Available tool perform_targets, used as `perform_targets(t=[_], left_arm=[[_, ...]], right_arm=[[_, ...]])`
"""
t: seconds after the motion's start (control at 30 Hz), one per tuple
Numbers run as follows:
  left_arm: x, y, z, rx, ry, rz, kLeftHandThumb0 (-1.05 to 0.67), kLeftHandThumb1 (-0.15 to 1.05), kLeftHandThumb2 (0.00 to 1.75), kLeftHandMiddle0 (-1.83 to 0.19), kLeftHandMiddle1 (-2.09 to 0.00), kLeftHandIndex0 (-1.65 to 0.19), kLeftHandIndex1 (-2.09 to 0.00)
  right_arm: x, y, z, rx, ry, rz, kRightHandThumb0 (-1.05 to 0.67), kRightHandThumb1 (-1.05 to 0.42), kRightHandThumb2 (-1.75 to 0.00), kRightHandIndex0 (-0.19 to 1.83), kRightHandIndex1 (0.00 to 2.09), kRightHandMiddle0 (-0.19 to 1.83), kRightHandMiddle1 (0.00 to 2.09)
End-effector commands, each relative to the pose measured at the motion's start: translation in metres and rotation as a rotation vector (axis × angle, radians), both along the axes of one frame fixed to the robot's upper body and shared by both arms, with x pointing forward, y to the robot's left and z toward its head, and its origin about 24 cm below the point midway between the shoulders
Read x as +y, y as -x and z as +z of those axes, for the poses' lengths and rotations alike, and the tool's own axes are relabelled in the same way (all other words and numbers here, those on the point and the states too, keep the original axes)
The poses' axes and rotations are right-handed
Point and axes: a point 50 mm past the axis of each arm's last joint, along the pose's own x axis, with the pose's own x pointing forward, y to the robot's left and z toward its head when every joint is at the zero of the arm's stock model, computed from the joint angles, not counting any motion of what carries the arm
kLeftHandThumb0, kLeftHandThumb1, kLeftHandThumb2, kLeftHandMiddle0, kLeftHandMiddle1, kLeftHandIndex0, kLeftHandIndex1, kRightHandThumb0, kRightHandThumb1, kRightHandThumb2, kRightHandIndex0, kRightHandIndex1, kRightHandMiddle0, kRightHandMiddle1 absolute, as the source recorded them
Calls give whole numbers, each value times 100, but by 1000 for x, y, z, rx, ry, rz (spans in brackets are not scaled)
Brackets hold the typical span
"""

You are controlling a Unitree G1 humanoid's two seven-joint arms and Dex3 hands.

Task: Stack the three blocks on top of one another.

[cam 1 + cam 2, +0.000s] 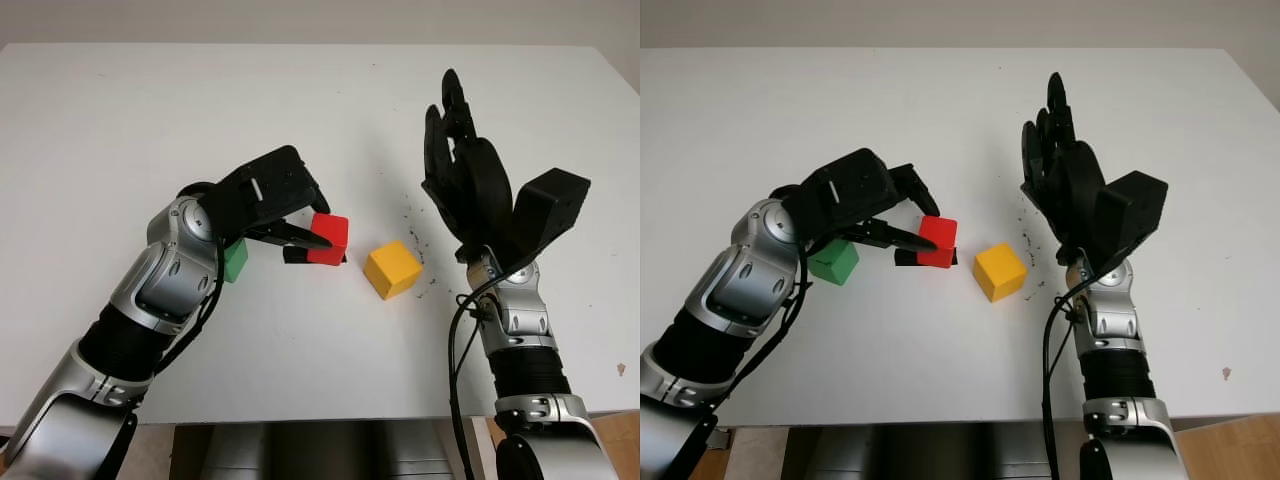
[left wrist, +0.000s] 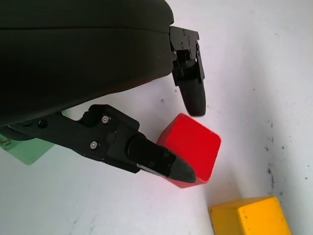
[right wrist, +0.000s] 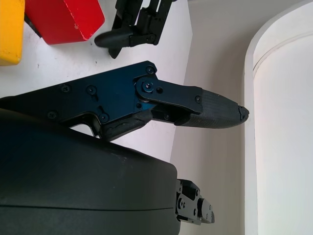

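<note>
1. A white table [image 1: 150, 110] holds three blocks in a loose row. The landmark here is the yellow block [image 1: 392, 268], which sits on the table nearest the robot, with nothing touching it.
2. Just beside the yellow block, on its left, sits the red block [image 1: 330, 238]. It appears to rest on the table, not yet lifted.
3. The left hand [image 1: 290, 215] reaches in from the left of the yellow block, its fingers [image 2: 161, 164] bracketing the red block. One finger lies against the block's near side and another hangs just past its far side, so the grip looks loose rather than firmly closed.
4. Farther left of the yellow block, partly hidden under the left forearm, is the green block [image 1: 834, 260].
5. To the right of the yellow block and a little beyond it, the right hand [image 1: 462, 165] is raised above the table, open and holding nothing.
6. Judgement: the step in hand is grasping the red block. It would go best with the fingers closed squarely on opposite faces, then a straight lift, so the block stays level for stacking.
</note>
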Motion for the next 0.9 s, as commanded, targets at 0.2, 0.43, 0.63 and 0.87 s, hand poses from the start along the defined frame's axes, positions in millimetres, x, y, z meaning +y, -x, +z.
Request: perform_targets(t=[0.2,0.43,0.63,0.87], left_arm=[[3,7,5,-43,-61,-27,-51,96,5,5,-4,19,-81],[11,13,12,-49,-145,-66,-56,95,5,8,-3,19,-37],[33,30,34,-102,-30,-97,-86,103,9,19,0,19,-1],[58,46,51,-400,274,-24,-76,105,55,16,-2,12,-5]], right_arm=[[-3,1,2,1,19,-1,-70,-105,-62,-19,1,-18,0],[-5,1,1,3,14,12,-70,-105,-62,-19,1,-19,0],[-14,1,16,-32,71,28,-70,-105,-58,-18,1,-18,0],[-38,-1,56,-80,311,12,-66,-87,-5,11,15,7,33]])
